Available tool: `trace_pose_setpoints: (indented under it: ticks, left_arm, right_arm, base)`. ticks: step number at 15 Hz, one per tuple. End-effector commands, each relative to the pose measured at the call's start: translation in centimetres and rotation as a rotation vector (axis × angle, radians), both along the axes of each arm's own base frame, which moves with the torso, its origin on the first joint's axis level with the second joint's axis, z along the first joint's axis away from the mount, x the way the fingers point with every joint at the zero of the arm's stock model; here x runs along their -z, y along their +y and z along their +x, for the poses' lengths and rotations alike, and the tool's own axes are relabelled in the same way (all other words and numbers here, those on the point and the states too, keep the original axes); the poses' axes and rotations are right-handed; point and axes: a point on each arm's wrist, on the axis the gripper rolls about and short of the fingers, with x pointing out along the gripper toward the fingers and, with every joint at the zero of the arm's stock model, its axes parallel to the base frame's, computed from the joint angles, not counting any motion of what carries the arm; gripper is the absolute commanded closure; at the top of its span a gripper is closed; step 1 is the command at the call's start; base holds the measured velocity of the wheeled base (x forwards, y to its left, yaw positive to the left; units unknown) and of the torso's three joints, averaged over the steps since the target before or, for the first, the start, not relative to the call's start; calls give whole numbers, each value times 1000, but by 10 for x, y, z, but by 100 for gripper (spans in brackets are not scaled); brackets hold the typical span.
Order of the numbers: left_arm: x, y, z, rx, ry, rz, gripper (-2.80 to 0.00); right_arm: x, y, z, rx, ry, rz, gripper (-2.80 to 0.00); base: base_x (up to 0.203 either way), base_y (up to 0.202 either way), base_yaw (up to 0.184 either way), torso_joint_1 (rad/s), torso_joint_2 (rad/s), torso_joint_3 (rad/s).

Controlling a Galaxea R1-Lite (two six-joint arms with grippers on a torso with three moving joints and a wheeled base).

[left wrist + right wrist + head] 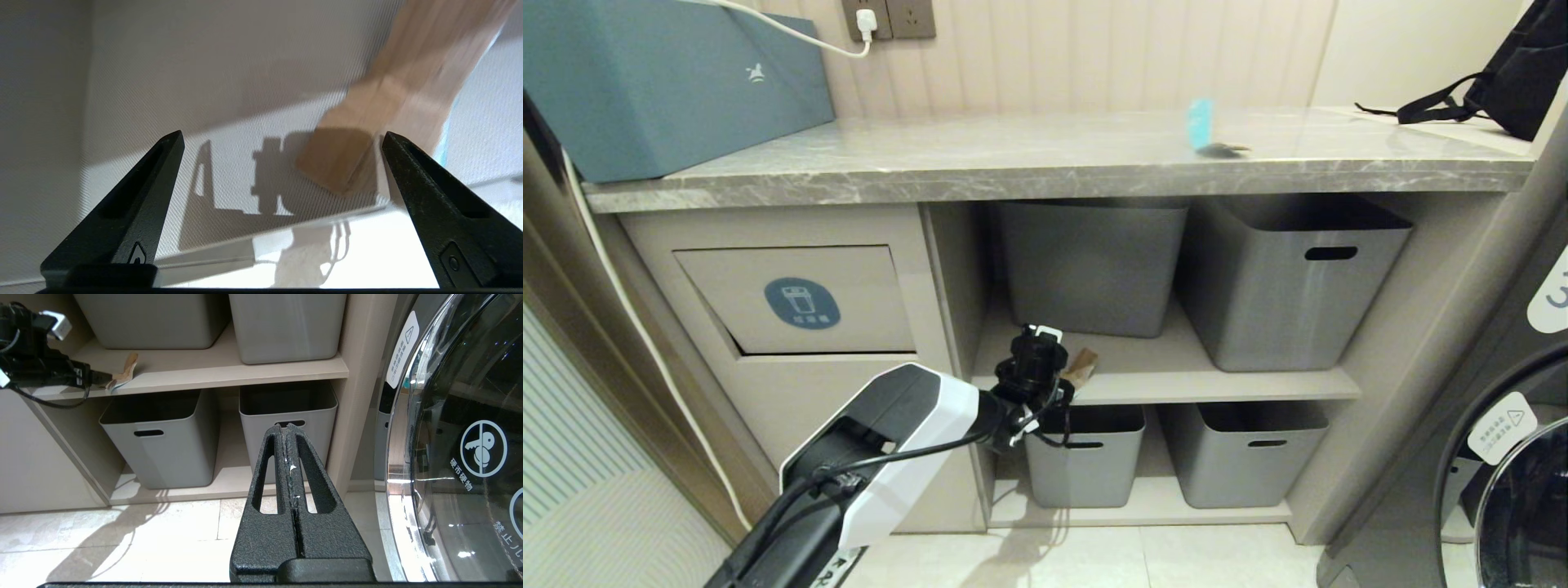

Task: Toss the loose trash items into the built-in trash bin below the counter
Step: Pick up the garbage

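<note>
left gripper spread wide at the mid shelf, brown cardboard scrap lying just ahead toward its 1 o'clock, not yet btwn the fingers. flat scrap near the lip, so i reckon a closing finger could nudge it off the shelf. right gripper pressed together, parked low; bin flap at 10 o'clock from the left gripper, blue scrap up on the counter.

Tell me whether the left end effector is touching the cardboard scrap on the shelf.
Cannot tell. In the left wrist view the open left end effector has the cardboard scrap ahead, toward its right finger, but blur hides any gap at the near finger.
</note>
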Motion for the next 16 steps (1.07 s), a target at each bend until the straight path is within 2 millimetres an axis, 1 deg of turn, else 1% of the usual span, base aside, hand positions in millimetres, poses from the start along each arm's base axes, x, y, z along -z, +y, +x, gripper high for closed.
trace_pose_setpoints:
  ticks: [1,5,7,10,13,16]
  left_arm:
    - [-9,-1,0,-9,-19,-6,-280]
    - [-18,-2,-1,-11,-39,-23,-280]
    - [-13,-3,0,33,-30,-44,-280]
    - [-1,-5,0,107,-2,-65,-280]
    - [8,-3,0,104,16,-56,-280]
    - [8,1,2,85,20,-46,-280]
  right_arm:
    - [0,0,0,0,2,0,0]
    - [0,0,0,0,2,0,0]
    - [0,0,0,0,2,0,0]
    - [0,0,0,0,2,0,0]
    - [0,0,0,0,2,0,0]
    - [0,0,0,0,2,0,0]
  base:
    - [0,0,0,0,0,0]
    - [0,0,0,0,0,0]
    - [0,0,0,0,0,0]
    - [0,0,0,0,0,0]
    - [0,0,0,0,0,0]
    - [0,0,0,0,0,0]
